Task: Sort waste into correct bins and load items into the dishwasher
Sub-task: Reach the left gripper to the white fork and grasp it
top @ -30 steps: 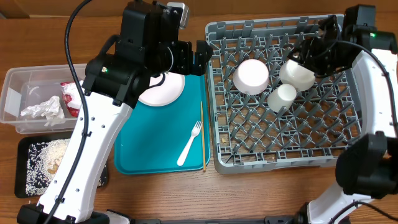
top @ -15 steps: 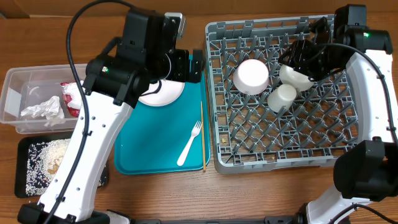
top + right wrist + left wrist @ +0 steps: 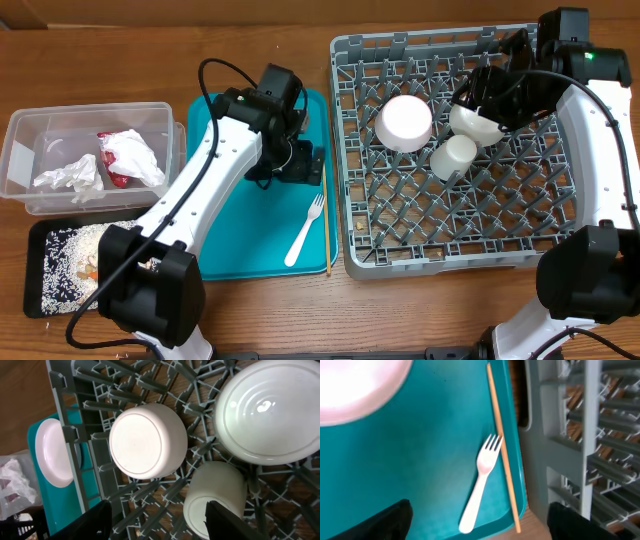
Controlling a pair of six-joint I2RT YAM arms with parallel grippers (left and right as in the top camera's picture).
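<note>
— What is the surface?

— A wooden table (image 3: 260,320), its grain running to every edge of the overhead view. The grey dish rack (image 3: 450,235) fills the 3 o'clock side. The teal tray (image 3: 230,250) lies mid-table, its right rim just beside the rack wall.

— And the waste?

— At 9 o'clock the clear tub (image 3: 25,150) holds crumpled white paper (image 3: 68,175) and a red-and-white wrapper (image 3: 128,155). The black tray (image 3: 40,300), just beside it at 6 o'clock, carries rice-like grains (image 3: 70,255).

— The dishes?

— In the rack's 12 o'clock half sits an upturned white bowl (image 3: 404,122). A second bowl (image 3: 475,120) is at its 3 o'clock and a small white cup (image 3: 454,156) at its 5 o'clock. On the teal tray a white fork (image 3: 305,230) lies beside the wooden chopstick (image 3: 326,215), which runs along the right rim. The pale pink plate (image 3: 355,385) sits toward the tray's 12 o'clock end.

— Fingers?

— The left gripper (image 3: 298,165) hangs over the tray, spread wide and grasping nothing. The right gripper (image 3: 157,522) hovers over the rack near the second bowl, also released.

— Room to move?

— Bare wood runs along the 6 o'clock edge. The rack's 6 o'clock half shows bare pegs.
</note>
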